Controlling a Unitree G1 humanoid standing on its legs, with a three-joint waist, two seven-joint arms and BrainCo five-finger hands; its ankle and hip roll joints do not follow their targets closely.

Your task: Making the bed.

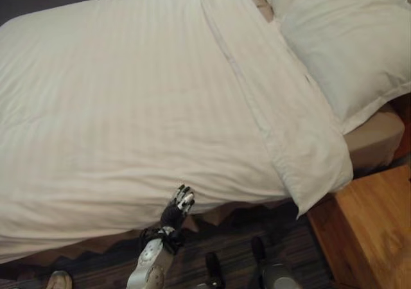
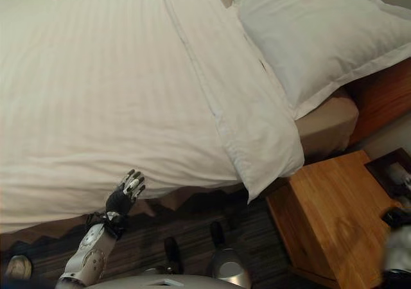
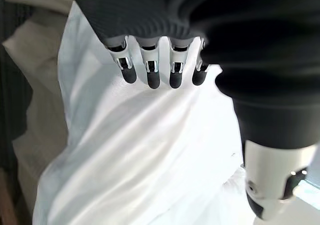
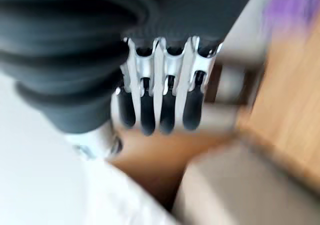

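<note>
My left hand (image 1: 178, 207) sits low in the frame, just left of centre, at the near hem of the duvet (image 1: 128, 109). Its fingers (image 3: 150, 70) are straight and together, pointing up toward the cloth and clamped on nothing — whether the tips actually touch the hem I cannot tell. My right hand (image 4: 160, 100) shows in its own wrist view with fingers hanging straight and holding nothing, over a wooden surface.

The duvet covers most of the frame, from the upper left down to the lower edge of the bed. Its long axis runs from the left edge of the frame toward the upper right, where the turned-back top band (image 1: 270, 109) crosses it as a diagonal strip from top centre down to a corner drooping off the bed at lower right. Beyond the band, in the upper right, lies the pillow (image 1: 347, 45), slightly overhanging the mattress (image 1: 379, 138). A wooden nightstand (image 2: 334, 218) stands at lower right.

I judge the spread is largely done — this is the tidying stage. A few soft creases remain near the hem. The next move, I think, calls for flat fingers on the hem to smooth or pull it even, then the drooping band corner wants squaring.
</note>
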